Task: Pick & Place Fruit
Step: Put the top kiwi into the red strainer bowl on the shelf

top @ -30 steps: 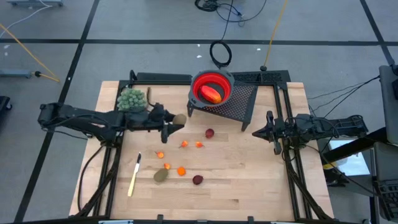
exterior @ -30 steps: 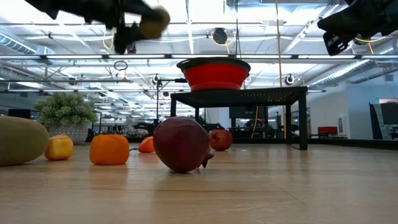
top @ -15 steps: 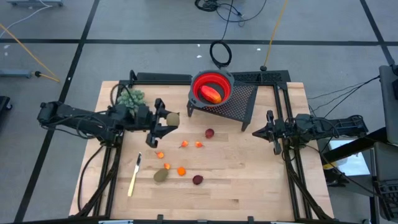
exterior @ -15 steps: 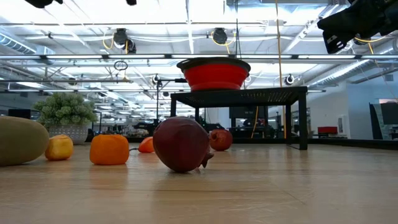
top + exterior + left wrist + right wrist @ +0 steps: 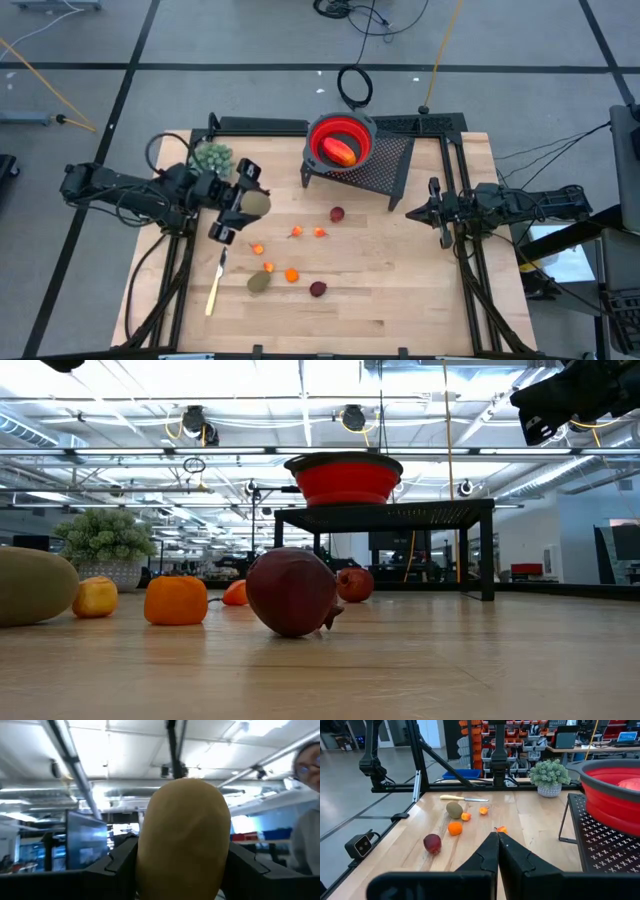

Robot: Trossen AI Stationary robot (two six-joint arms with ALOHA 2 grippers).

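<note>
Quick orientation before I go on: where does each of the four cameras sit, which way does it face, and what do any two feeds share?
High: overhead, straight down; both arms, left gripper holding the brownish-green oval.
Low: tabletop height, level across; dark red ball nearest, an arm's end at top right.
Left wrist: tilted up at the ceiling; own fingers clamp the oval.
Right wrist: looks across the table past its shut right gripper.
Shared: red bowl in high, low, right wrist.

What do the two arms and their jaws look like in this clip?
Both arms are dark, near black, built of jointed tubular links, with thin black cables looping along them. The left gripper carries blocky black jaws with flat inner faces, seen in its wrist view. The right gripper ends in slim black jaws tapering to a point. No markings or labels are legible on either.
</note>
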